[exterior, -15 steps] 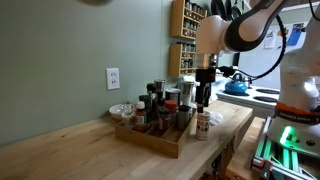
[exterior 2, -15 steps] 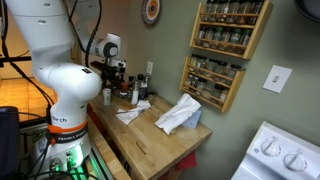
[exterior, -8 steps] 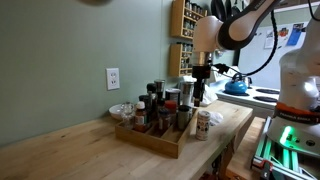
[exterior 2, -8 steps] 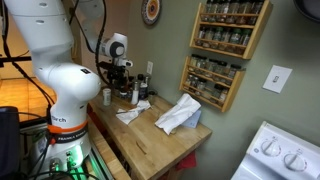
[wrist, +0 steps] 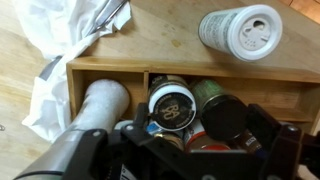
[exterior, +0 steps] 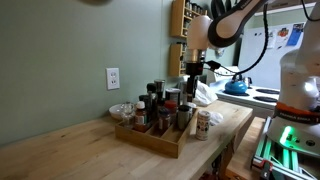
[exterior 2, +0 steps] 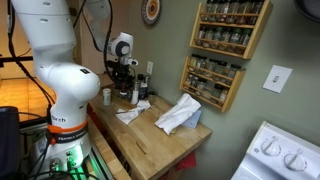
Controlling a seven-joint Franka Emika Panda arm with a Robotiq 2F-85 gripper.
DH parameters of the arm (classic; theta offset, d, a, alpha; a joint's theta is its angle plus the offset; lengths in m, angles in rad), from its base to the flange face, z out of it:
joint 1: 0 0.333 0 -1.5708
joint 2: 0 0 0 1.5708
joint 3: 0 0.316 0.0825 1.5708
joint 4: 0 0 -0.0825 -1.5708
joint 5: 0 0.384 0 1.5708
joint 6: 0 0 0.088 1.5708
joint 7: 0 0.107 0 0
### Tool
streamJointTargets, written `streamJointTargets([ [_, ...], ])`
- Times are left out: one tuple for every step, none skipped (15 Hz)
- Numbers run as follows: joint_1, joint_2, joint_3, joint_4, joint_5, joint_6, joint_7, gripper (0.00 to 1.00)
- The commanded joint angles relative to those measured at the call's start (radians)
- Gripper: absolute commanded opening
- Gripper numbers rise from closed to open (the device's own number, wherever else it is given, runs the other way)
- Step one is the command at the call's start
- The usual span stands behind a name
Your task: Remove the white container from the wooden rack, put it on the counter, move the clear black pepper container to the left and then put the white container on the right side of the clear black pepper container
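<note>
Moment of the spice-bottle rearrangement. The hand (exterior: 193, 82) hangs above the far end of the wooden rack (exterior: 150, 140), clear of the bottle tops. No object is visible between its fingers, and they are fully open; the wrist view shows only dark, blurred hand structure along the bottom edge.

Directly beneath, the wrist view shows the rack's compartments (wrist: 200, 72) filled with dark-capped bottles (wrist: 172, 102) and one pale cylinder (wrist: 100, 100) in the end compartment. The white container (exterior: 204, 123) stands upright on the counter (exterior: 60, 150), outside the rack and just beside its end wall; from above, its perforated white cap (wrist: 240, 30) lies beyond the rack's rim. Crumpled white paper (wrist: 70, 35) lies on the counter at the rack's other corner.

Progress, as judged: removal and set-down of the white container appear complete. Remaining are shifting the clear black pepper container leftward, then re-gripping the white container and placing it to that container's right. Which bottle holds the pepper cannot be identified here.
</note>
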Motion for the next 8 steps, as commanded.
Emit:
streamJointTargets([
  [-0.001, 0.0, 0.001, 0.001, 0.001, -0.003, -0.002, 1.0],
  [-0.001, 0.0, 0.001, 0.001, 0.001, -0.003, -0.002, 1.0],
  [-0.001, 0.0, 0.001, 0.001, 0.001, -0.003, -0.002, 1.0],
  [-0.001, 0.0, 0.001, 0.001, 0.001, -0.003, -0.002, 1.0],
  [-0.001, 0.0, 0.001, 0.001, 0.001, -0.003, -0.002, 1.0],
  [-0.001, 0.0, 0.001, 0.001, 0.001, -0.003, -0.002, 1.0],
  [-0.002, 0.003, 0.006, 0.007, -0.012, 0.006, -0.002, 1.0],
  [-0.004, 0.014, 0.009, 0.023, -0.02, -0.01, 0.006, 1.0],
])
